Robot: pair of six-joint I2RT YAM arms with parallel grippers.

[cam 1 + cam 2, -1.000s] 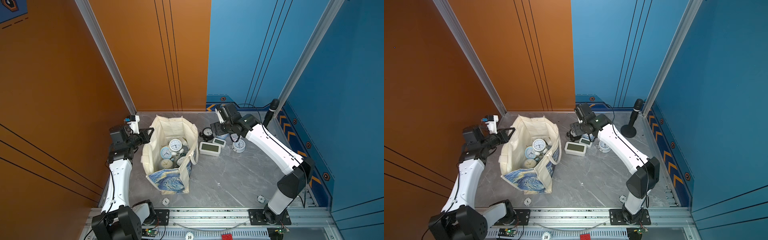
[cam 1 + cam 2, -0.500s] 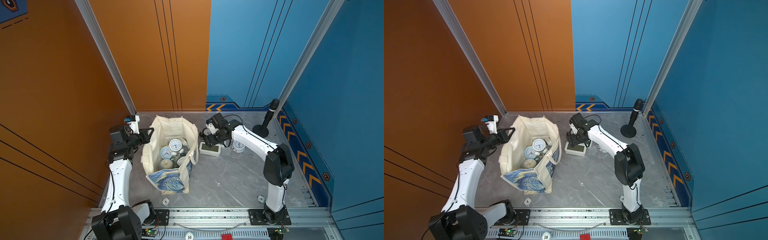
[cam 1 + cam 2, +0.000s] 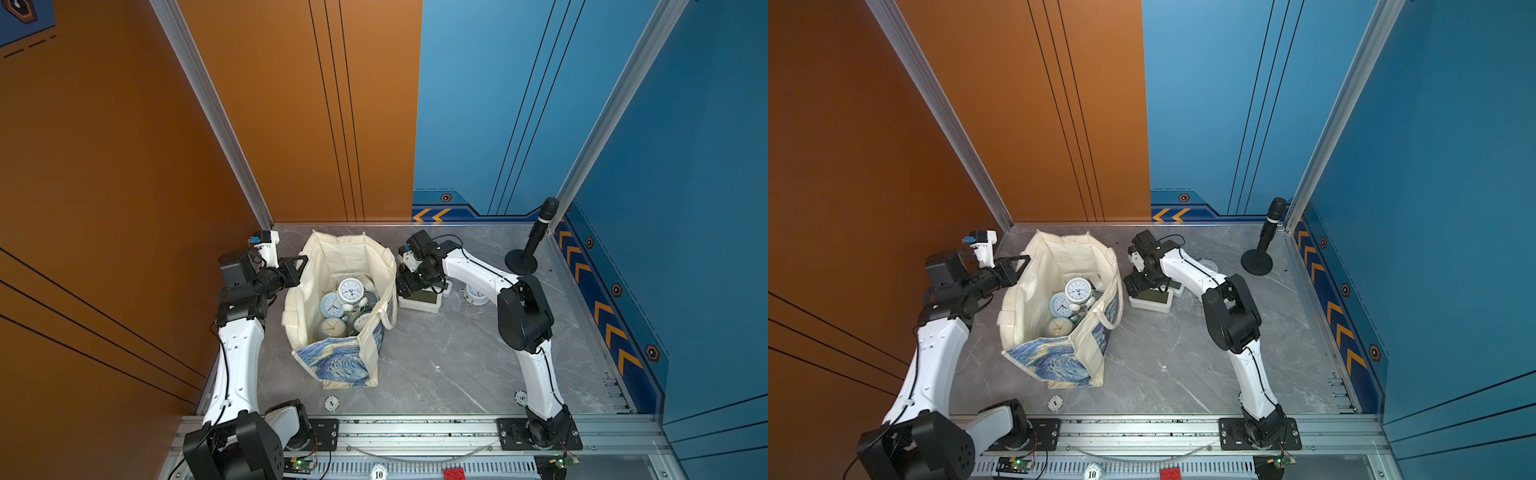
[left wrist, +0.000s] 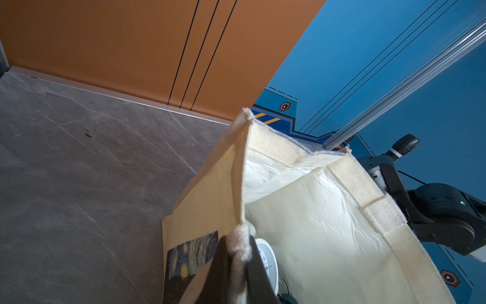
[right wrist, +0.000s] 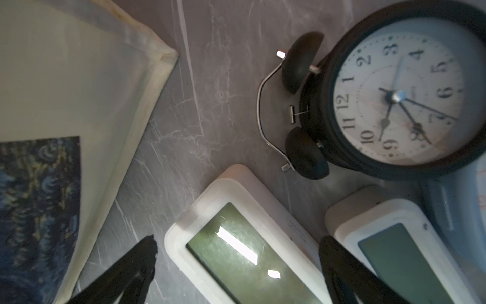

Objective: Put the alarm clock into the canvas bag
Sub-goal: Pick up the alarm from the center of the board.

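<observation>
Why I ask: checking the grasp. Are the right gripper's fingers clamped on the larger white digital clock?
No: the right gripper stands open astride the larger white digital clock, with bare table showing beside one finger.

canvas bag [image 3: 332,361] mouth: open, clocks [image 3: 345,303] piled low | white digital clock [image 5: 236,244]: smaller digital clock [image 5: 389,231] crowds one side

Both top views look steeply down from high over the front rail [image 3: 415,432] toward the back walls [image 3: 332,104], sharing the whole worktop [image 3: 436,365]. The left wrist view sits close against the bag [image 4: 315,223] rim, facing the far corner. The right wrist view hangs low over the clocks [image 5: 236,237] and also shows the bag's printed side.
</observation>
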